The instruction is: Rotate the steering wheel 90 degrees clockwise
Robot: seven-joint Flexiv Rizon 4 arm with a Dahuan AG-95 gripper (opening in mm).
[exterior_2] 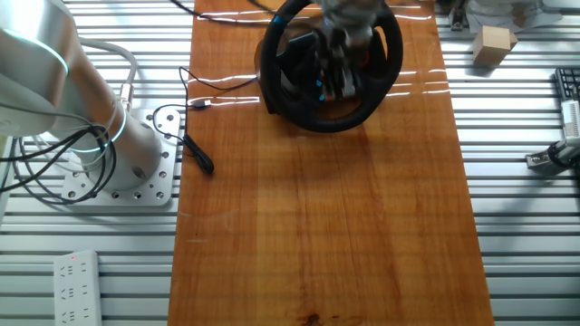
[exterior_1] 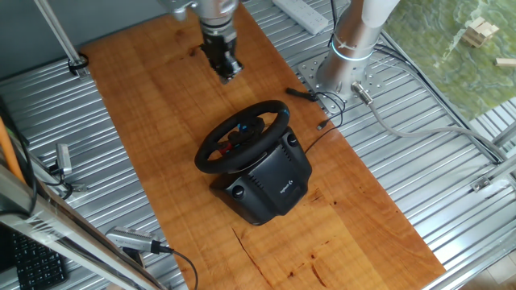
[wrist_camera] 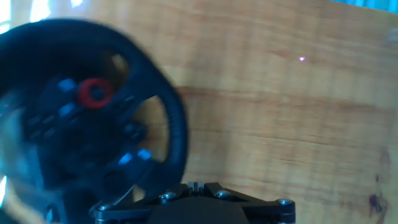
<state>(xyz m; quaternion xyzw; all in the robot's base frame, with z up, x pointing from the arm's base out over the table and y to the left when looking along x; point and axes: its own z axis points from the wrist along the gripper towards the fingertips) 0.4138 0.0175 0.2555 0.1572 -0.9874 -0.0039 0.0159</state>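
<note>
The steering wheel [exterior_1: 243, 135] is sitting near the middle of the wooden bench [exterior_1: 161, 129], its thick black rim tilted up and facing away from the boxy black base [exterior_1: 270, 184] it is mounted on. Small red and blue buttons are showing on the dark hub in one fixed view, and the hand view is catching the steering wheel [wrist_camera: 93, 118] blurred at the left, with a red ring and blue buttons on the hub. In the other fixed view the steering wheel [exterior_2: 381, 86] is lying at the far end of the board.

The tool [exterior_1: 223, 63] is hanging above the bench beyond the wheel, apart from the rim and holding nothing; how far its jaws are standing apart I cannot tell. In the other fixed view the tool [exterior_2: 337, 63] is appearing blurred in front of the hub.

A thin black cable [exterior_1: 326, 121] is trailing from the base toward the robot's mounting plate [exterior_1: 343, 80], which is bolted to ribbed metal decking [exterior_1: 403, 185] surrounding the wood. A white power strip [exterior_2: 77, 285] is lying on the decking in the other fixed view, and a small wooden block [exterior_2: 494, 45] is sitting on the opposite side. The wood is glossy and showing bright glare near the wheel.
</note>
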